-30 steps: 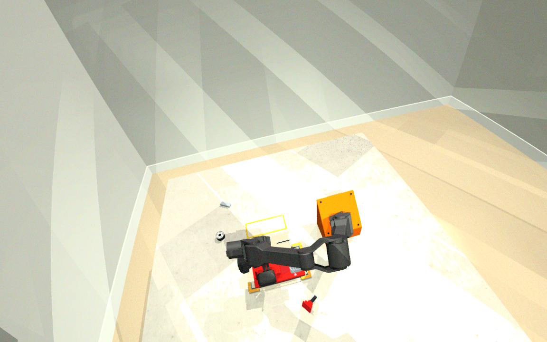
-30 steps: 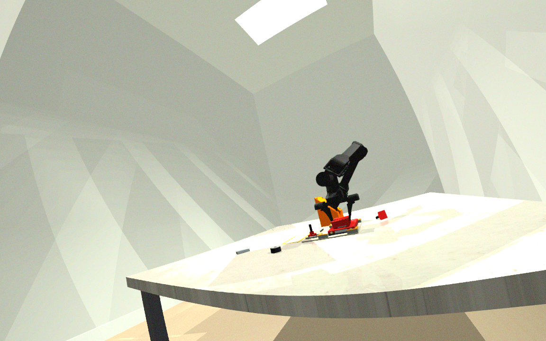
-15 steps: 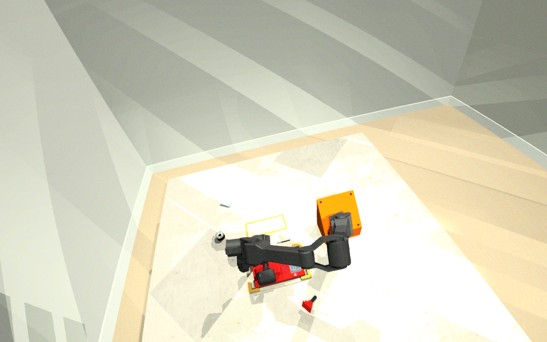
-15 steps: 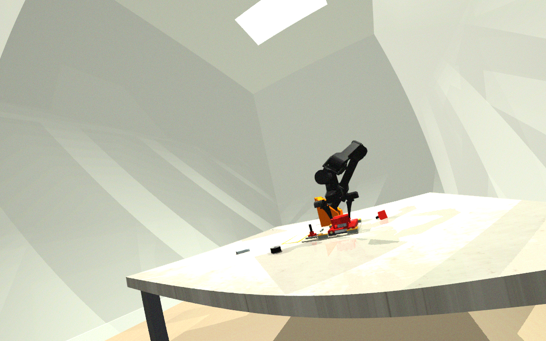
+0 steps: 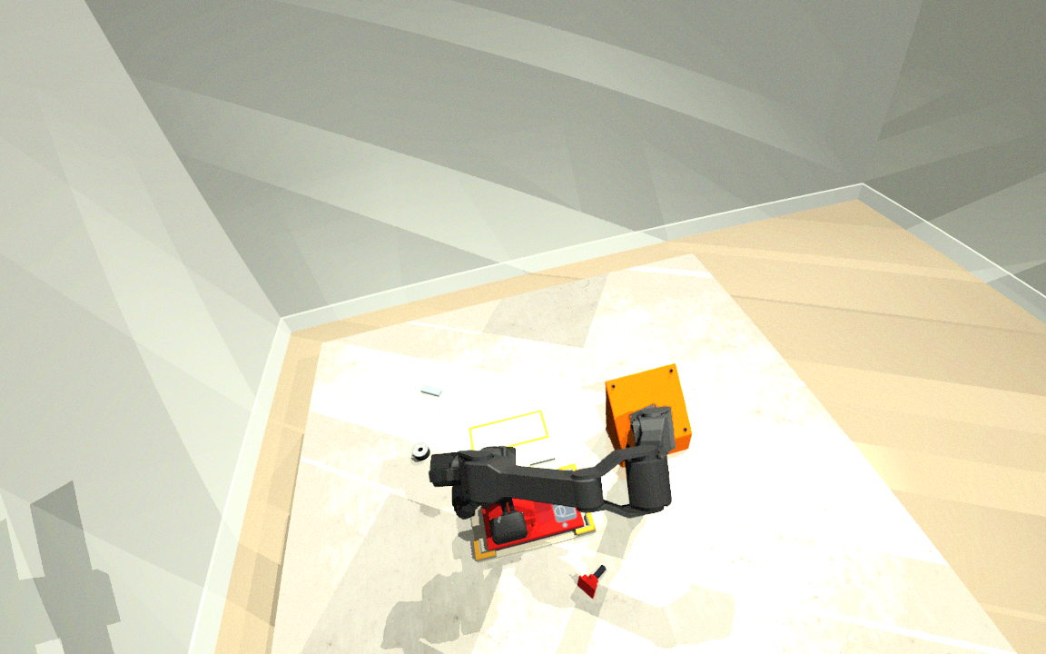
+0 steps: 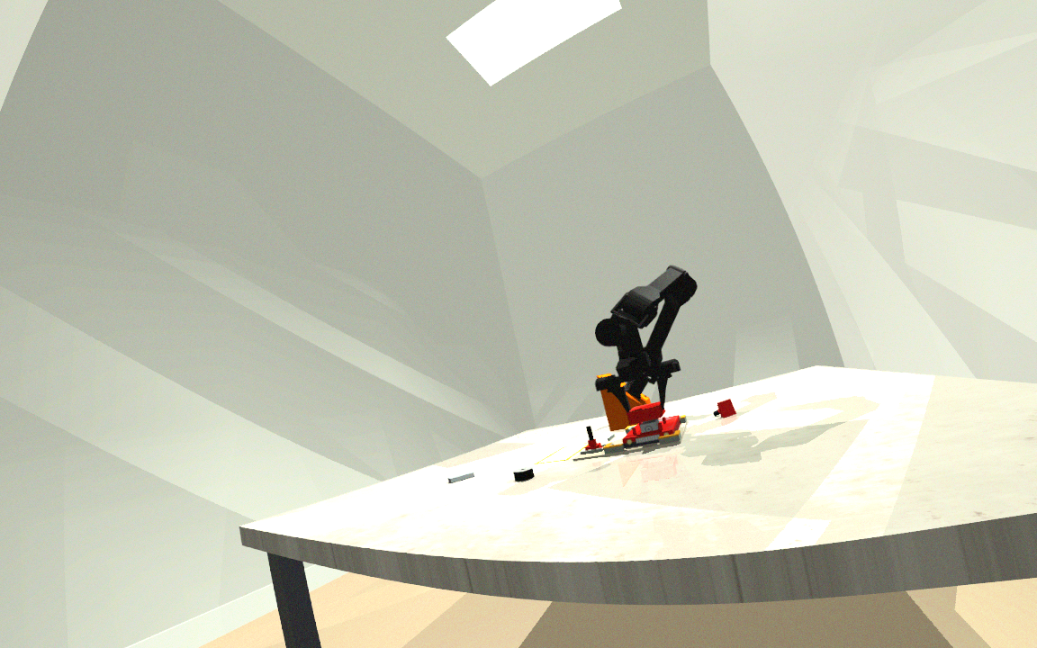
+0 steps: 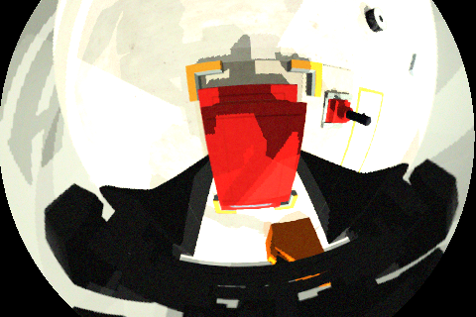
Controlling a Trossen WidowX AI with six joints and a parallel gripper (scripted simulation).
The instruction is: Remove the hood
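The red hood (image 6: 645, 412) (image 7: 238, 168) is held raised a little above the red toy car (image 5: 543, 530) (image 6: 667, 425) (image 7: 284, 92). A grey engine part (image 5: 564, 512) shows on the car below it. My gripper (image 6: 648, 405) (image 7: 256, 154) is shut on the hood, one finger on each long side. In the top view the arm hides most of the hood. The marked area is a yellow rectangle outline (image 5: 506, 420) (image 7: 371, 91) beside the car, with nothing seen inside it; in the wrist view it lies to the right.
A red piece with a black post (image 6: 591, 444) (image 7: 337, 110) stands between car and outline. Corner brackets (image 7: 203, 67) surround the car. A black wheel (image 5: 420, 451) (image 6: 523, 475) (image 7: 375, 19) and grey block (image 5: 430, 391) (image 6: 461, 478) lie beyond. Another red piece (image 5: 588, 584) (image 6: 725, 408) lies opposite. The orange base (image 5: 642, 389) is behind.
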